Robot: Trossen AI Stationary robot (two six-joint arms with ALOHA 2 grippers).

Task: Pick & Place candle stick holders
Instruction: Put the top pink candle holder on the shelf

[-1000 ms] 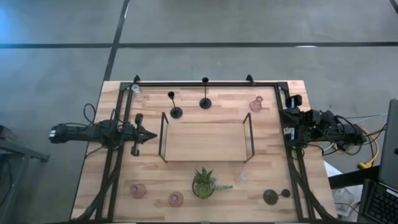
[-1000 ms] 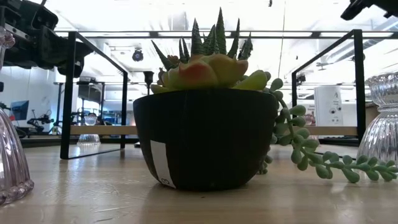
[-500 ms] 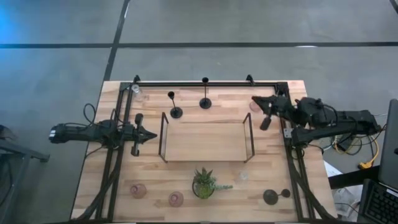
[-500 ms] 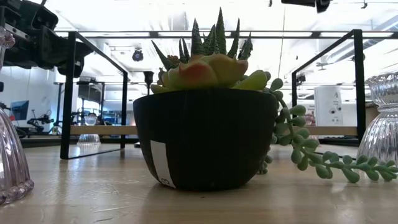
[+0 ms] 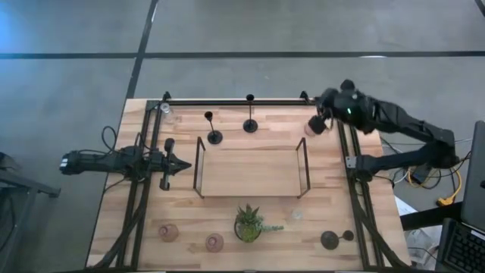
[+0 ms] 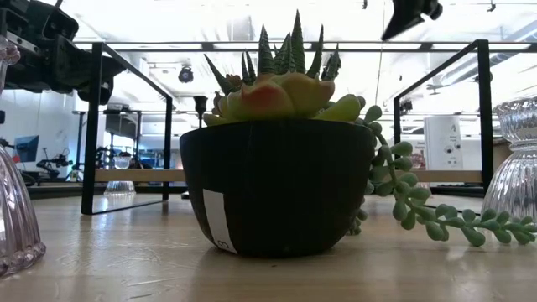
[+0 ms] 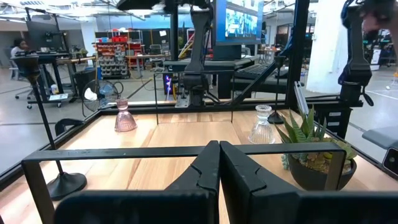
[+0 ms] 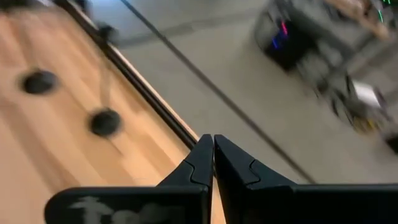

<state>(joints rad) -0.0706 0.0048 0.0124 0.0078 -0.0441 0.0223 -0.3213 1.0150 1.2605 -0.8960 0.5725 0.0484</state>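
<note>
High view: two black candle stick holders point(image 5: 214, 136) point(image 5: 250, 126) stand upright on round bases just behind the wire-framed tray point(image 5: 252, 171), thin stems rising to small cups. A third black holder point(image 5: 329, 240) lies near the front right corner of the table point(image 5: 227, 227). Squat pink glass holders sit at the front left point(image 5: 167, 232) point(image 5: 214, 243) and at the back right point(image 5: 311, 127); a clear one point(image 5: 164, 110) stands at the back left corner. The right tool point(image 5: 321, 123) hangs over the back right pink holder, its fingers pressed together and holding nothing. The left tool point(image 5: 180, 164) waits left of the tray, also closed and empty.

Low view: the potted plant point(image 6: 278, 180) fills the middle, with ribbed glass holders at the left edge point(image 6: 15, 222) and the right edge point(image 6: 512, 172).

Left wrist view: the closed fingers point(image 7: 207, 171) point across the tray toward a pink flared holder point(image 7: 125, 117) and a clear one point(image 7: 262, 124); a black round base point(image 7: 66, 183) stands nearby.

Right wrist view: the shut fingers point(image 8: 202, 163) point past the table's back edge; two black round bases point(image 8: 39, 82) point(image 8: 104, 122) show blurred on the wood.
</note>
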